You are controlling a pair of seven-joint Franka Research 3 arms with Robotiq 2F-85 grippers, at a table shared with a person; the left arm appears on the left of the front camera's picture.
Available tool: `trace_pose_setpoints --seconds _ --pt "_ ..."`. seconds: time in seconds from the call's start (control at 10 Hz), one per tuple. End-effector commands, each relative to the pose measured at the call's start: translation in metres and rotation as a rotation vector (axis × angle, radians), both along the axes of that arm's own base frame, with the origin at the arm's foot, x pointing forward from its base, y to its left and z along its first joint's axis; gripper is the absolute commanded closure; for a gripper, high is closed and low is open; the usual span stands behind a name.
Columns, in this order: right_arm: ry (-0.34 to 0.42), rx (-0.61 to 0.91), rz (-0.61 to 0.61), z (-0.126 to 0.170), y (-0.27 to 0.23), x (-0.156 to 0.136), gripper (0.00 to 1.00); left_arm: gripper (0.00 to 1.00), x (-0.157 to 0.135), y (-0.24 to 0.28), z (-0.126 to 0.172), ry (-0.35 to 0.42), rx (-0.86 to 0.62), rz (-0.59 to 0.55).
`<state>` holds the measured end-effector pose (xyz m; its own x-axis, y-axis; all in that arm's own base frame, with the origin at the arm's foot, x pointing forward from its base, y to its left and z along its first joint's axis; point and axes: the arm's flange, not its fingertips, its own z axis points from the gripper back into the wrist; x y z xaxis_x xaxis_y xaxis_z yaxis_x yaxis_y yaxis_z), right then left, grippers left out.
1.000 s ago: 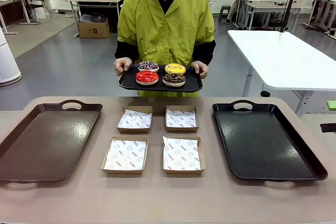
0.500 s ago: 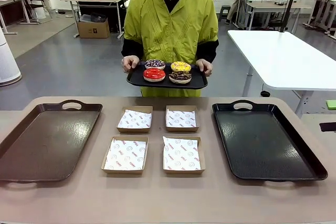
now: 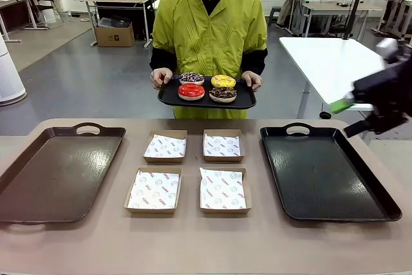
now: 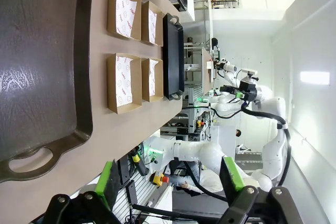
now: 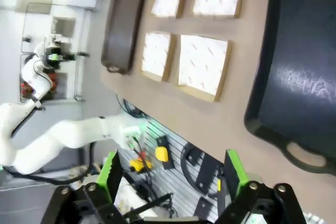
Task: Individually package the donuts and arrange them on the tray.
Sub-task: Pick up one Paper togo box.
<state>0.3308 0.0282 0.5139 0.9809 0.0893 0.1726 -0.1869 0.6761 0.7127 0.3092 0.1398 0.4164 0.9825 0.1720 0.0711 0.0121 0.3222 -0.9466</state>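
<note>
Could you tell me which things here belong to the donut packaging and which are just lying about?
Job: glossy red ring donut, chocolate sprinkled donut, yellow sprinkled donut, purple-iced sprinkled donut, small black tray the person holds, four paper-lined cardboard boxes, brown table tray, black table tray.
Lying about: white side table, cardboard carton on the floor.

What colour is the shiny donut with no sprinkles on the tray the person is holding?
The donut is glossy red. It shows best in the front view.
</note>
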Motion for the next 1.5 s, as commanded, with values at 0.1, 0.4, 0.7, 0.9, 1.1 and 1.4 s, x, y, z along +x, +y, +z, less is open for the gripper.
trace_pose_setpoints --seconds 0.1,0.4,0.7,0.9,1.1,1.4 --pt "0.172 -0.306 0.071 -0.013 0.07 0.048 0.0 0.0 0.0 0.0 0.001 -0.006 -0.01 0.005" --pt "0.122 -0.564 0.018 -0.05 0.147 0.062 0.0 0.0 0.0 0.0 0.001 -0.006 -0.01 0.005" --pt "0.003 -0.661 0.049 -0.077 0.195 0.046 0.0 0.0 0.0 0.0 0.001 -0.006 -0.01 0.005" --pt "-0.117 -0.683 0.064 -0.088 0.197 0.034 0.0 0.0 0.0 0.0 0.001 -0.006 -0.01 0.005" --pt "-0.3 -0.565 0.147 -0.091 0.184 0.019 0.0 0.0 0.0 0.0 0.001 -0.006 -0.01 0.005" --pt "-0.116 -0.685 0.099 -0.083 0.204 0.035 0.0 0.0 0.0 0.0 0.001 -0.006 -0.01 0.005"
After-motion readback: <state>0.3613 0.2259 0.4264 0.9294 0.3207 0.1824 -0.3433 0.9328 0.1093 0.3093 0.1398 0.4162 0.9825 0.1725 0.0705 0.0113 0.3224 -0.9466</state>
